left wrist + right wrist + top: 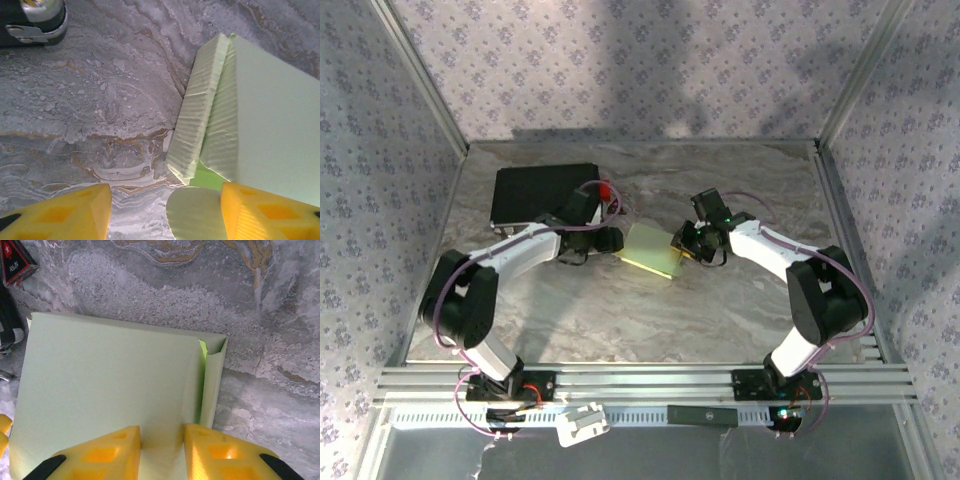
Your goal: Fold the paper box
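A: Trying to place the box (653,250) here. Spotted anywhere?

B: Yep, lying flat around the middle of the table (620,315), right between the two grippers. Pale yellow-green, looking mostly closed up from above. Not far from the black case (542,193) sitting at the back left.

A: Cool. And the left gripper (613,240), gripping or not?

B: Nope, not gripping. Jaws spread wide in the wrist view: one yellow finger (60,215) over bare table, the other over the box's near corner, just beside a rounded flap (192,215) poking out at the bottom. Also worth noting from that angle: a ribbed side flap (195,125) running along the box's edge, tilted outward rather than sitting flush.

A: Same question for the right gripper (682,244).

B: Parked at the opposite side of the box, yellow fingers (100,455) close together with green card in the narrow gap. Honestly can't tell whether pinching that card or just straddling it. Past the fingertips: big flat top panel (110,375), then a narrow side wall (212,385) at the right edge, standing slightly ajar with a bright sliver of the inside peeking through at the top corner.

A: Anything else close by?

B: The black case and a small red-and-black box towards the back left, otherwise marbled grey tabletop on the near and far sides of the box.
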